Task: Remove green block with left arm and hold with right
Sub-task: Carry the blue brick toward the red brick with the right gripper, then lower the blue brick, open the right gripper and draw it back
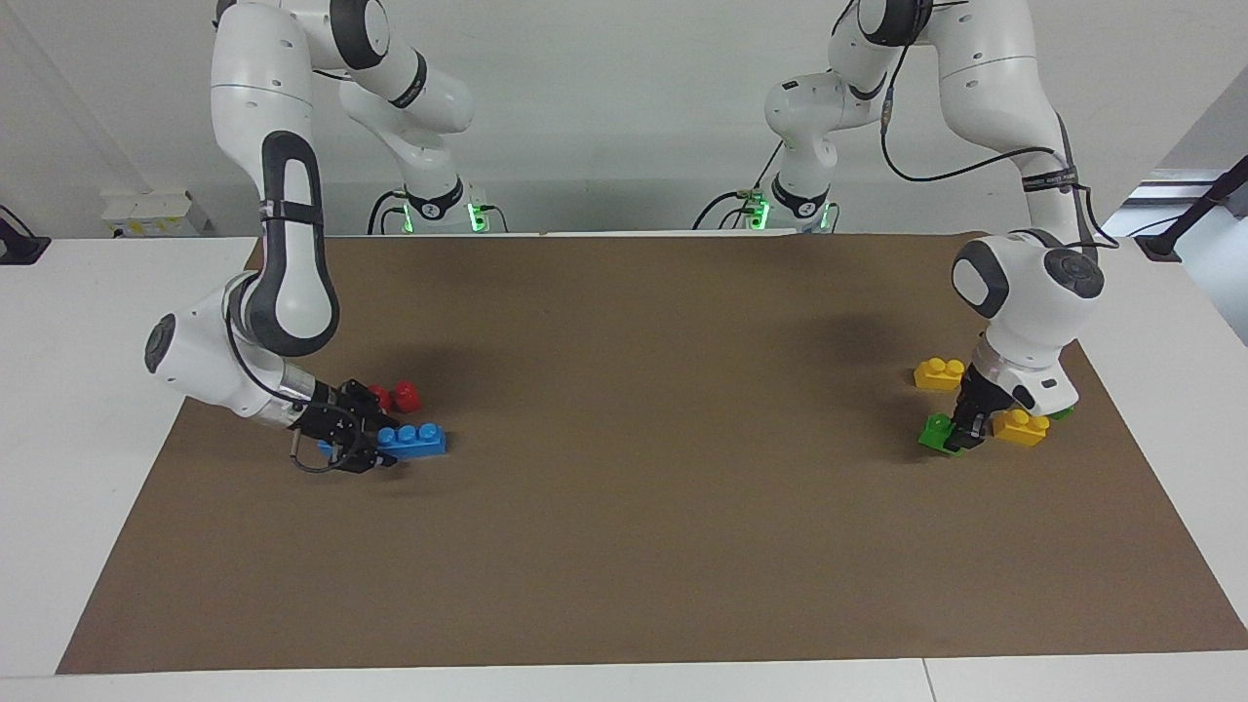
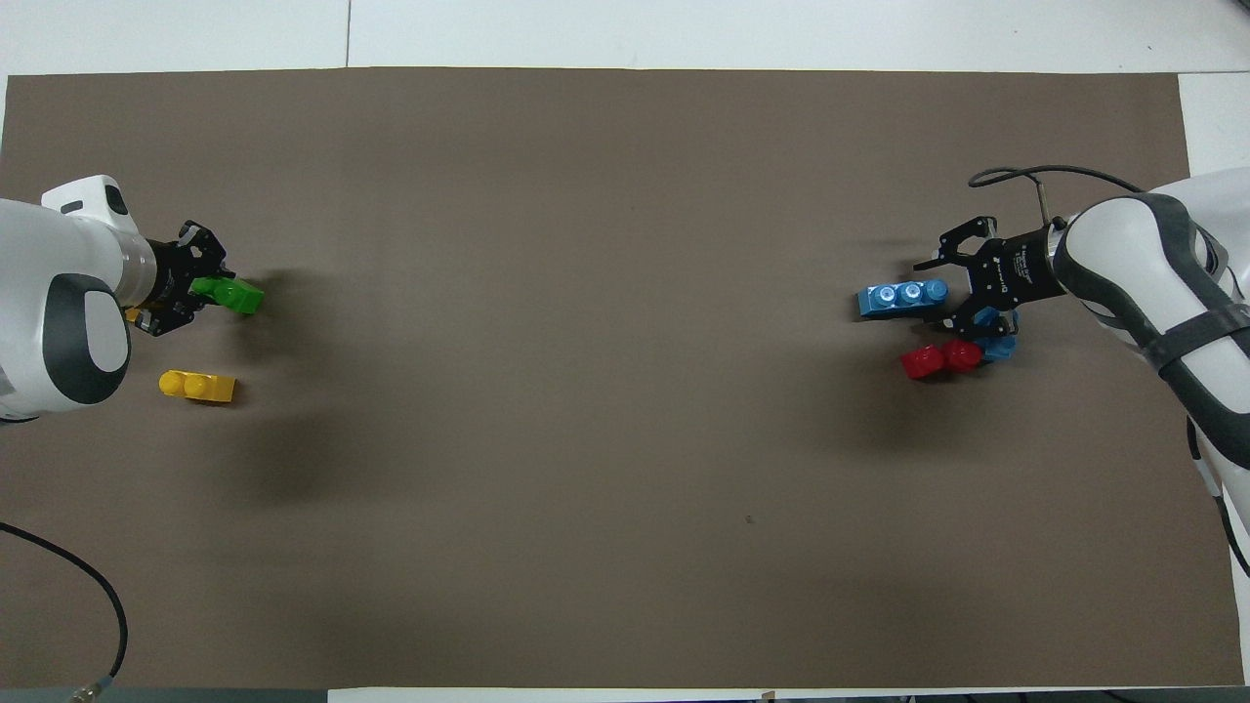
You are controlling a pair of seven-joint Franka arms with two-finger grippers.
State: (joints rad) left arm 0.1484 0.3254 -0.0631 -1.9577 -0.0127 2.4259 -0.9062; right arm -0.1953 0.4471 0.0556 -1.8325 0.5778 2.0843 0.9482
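Note:
The green block [image 1: 936, 432] lies low on the brown mat at the left arm's end; it also shows in the overhead view [image 2: 232, 294]. My left gripper [image 1: 966, 434] points down and is shut on the block's end, also seen from overhead [image 2: 191, 284]. My right gripper [image 1: 366, 447] is low over the mat at the right arm's end. It is open, with its fingers on either side of the end of a blue brick [image 1: 417, 438]; from overhead the gripper [image 2: 949, 286] shows spread.
One yellow brick [image 1: 939, 373] lies nearer to the robots than the green block, and another [image 1: 1021, 427] lies beside it. A darker green piece [image 1: 1061, 413] shows under the left wrist. A red brick [image 1: 398, 396] and a small blue piece [image 2: 1000, 344] lie by the right gripper.

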